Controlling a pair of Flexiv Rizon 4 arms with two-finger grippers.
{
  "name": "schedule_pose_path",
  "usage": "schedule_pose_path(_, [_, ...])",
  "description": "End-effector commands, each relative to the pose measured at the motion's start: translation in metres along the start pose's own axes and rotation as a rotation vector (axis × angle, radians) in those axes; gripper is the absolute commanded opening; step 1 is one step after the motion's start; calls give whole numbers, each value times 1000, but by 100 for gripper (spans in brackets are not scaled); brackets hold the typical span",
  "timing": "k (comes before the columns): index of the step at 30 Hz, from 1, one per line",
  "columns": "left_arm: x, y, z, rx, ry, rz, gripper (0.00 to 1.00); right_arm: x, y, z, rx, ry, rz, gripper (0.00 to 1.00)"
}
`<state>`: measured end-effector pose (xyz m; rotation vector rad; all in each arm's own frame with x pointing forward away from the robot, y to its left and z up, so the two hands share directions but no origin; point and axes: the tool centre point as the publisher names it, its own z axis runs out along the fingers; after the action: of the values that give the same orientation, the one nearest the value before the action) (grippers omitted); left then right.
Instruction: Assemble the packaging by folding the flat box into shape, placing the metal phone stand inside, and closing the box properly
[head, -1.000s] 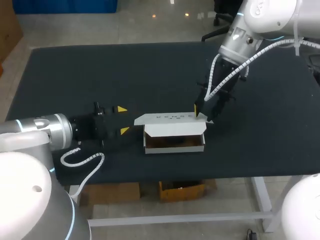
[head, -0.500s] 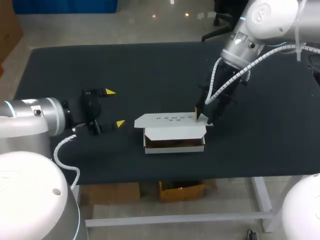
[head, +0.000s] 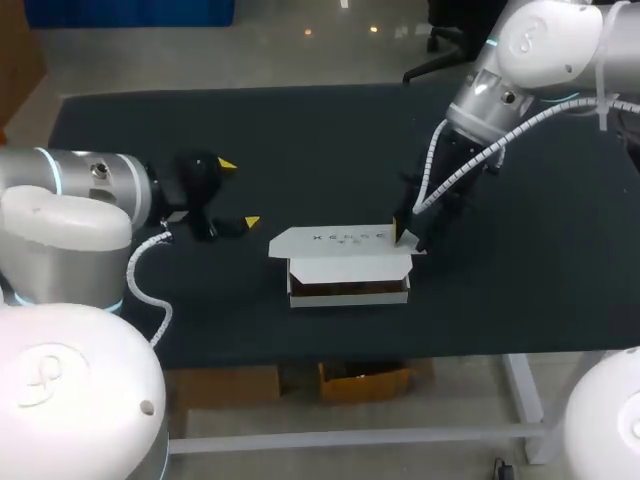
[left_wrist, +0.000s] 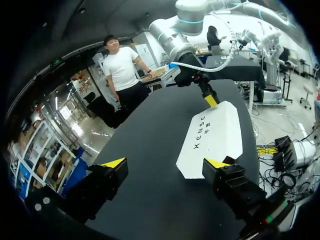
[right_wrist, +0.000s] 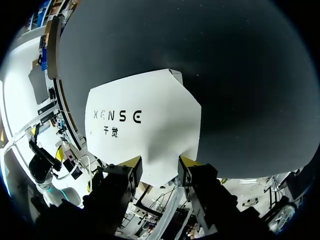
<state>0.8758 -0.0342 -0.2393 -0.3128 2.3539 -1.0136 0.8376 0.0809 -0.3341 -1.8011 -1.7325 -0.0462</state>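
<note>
Black tabletop (head: 250, 140). Right tool (right_wrist: 160, 162) part open, pinching end of lid (right_wrist: 145, 120) over box (head: 350, 288). Left tool (left_wrist: 165, 163) wide open, empty, well apart. Risk: thin card slips from pinch, lid springs up.

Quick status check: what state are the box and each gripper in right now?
White cardboard box: folded into shape, not yet shut.
White printed lid: over the box, untucked, dark gap at the front.
Left gripper: open, empty, apart from the box.
Right gripper: at the lid's right end; grip unclear.
</note>
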Motion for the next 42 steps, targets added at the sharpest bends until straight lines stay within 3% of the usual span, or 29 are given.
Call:
schedule_pose_path(1, [10, -5, 8, -201, -164, 71, 100, 0, -1, 1, -10, 2, -2, 44])
schedule_pose_path(5, [10, -5, 8, -201, -164, 71, 100, 0, -1, 2, -17, 1, -3, 44])
schedule_pose_path(8, [7, -19, 22, -208, -81, -10, 100, -1, -1, 4, -19, 0, 0, 44])
schedule_pose_path(9, [9, -26, 26, -241, -81, -77, 100, -1, -1, 5, -19, 2, 0, 44])
schedule_pose_path(11, [12, -31, 28, -238, -46, -106, 100, -2, -2, 6, -20, 3, 2, 44])
schedule_pose_path(12, [12, -38, 29, -296, -37, -182, 100, -2, -2, 6, -20, 4, 2, 44])
schedule_pose_path(13, [13, -39, 29, -286, -28, -182, 100, -2, -2, 7, -19, 4, 2, 44])
schedule_pose_path(15, [14, -48, 31, -395, -24, -277, 100, -1, -2, 7, -18, 2, 2, 43])
schedule_pose_path(16, [14, -49, 32, -406, 10, -292, 100, -1, -1, 8, -17, 1, 2, 43])
schedule_pose_path(17, [12, -52, 35, -497, 15, -369, 100, -1, -1, 8, -17, 1, 2, 43])
schedule_pose_path(19, [11, -54, 35, -518, 21, -389, 100, -1, -1, 8, -17, 1, 2, 42])
schedule_pose_path(20, [11, -56, 36, -591, 31, -444, 100, -1, -1, 9, -16, -1, 2, 42])
schedule_pose_path(21, [11, -56, 36, -591, 31, -444, 100, -1, -1, 9, -16, -1, 2, 42])
schedule_pose_path(22, [9, -57, 37, -622, 107, -483, 100, -1, -1, 9, -16, -1, 3, 42])
schedule_pose_path(23, [9, -57, 37, -622, 107, -483, 100, -1, -1, 9, -16, -1, 3, 42])
schedule_pose_path(24, [6, -58, 41, -717, 101, -582, 100, -1, -1, 9, -16, 0, 5, 42])
schedule_pose_path(26, [4, -55, 43, -806, 126, -654, 100, -2, -1, 9, -18, 0, 6, 42])
schedule_pose_path(27, [2, -53, 45, -824, 188, -676, 100, -2, -2, 9, -18, 0, 7, 42])
schedule_pose_path(31, [-3, -43, 48, -920, 207, -795, 100, -3, -2, 9, -22, -1, 11, 42])
schedule_pose_path(42, [-3, -43, 48, -920, 207, -795, 100, -5, -3, 7, -33, 3, 15, 42])
